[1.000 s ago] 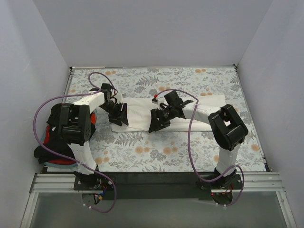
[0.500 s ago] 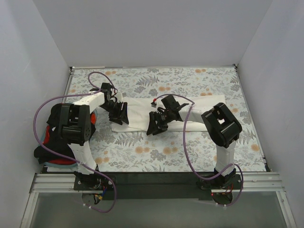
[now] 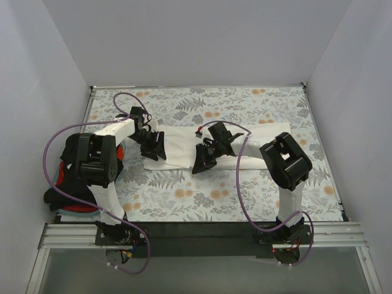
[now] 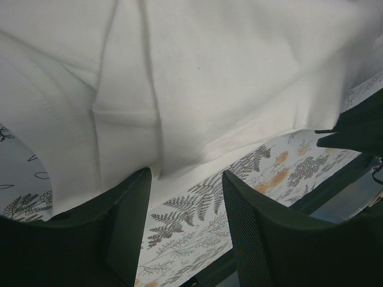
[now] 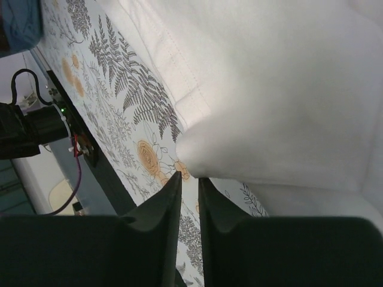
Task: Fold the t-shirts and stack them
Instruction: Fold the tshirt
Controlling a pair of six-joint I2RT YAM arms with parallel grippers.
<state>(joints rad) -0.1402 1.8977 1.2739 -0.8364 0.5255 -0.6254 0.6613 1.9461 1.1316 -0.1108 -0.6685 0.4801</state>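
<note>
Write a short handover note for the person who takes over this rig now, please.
The left gripper is open, at the near edge of the large off-white cloth t-shirt, at its left end, gripping nothing.
The right gripper is almost shut and seems to pinch a raised fold of that shirt's near edge.
The shirt lies as a long folded strip on the floral grey-and-orange table cloth. The heap of black, red and light teal t-shirts sits at the left edge.
Done: lengthwise fold. Left: fold it shorter, then fold and stack the rest.
</note>
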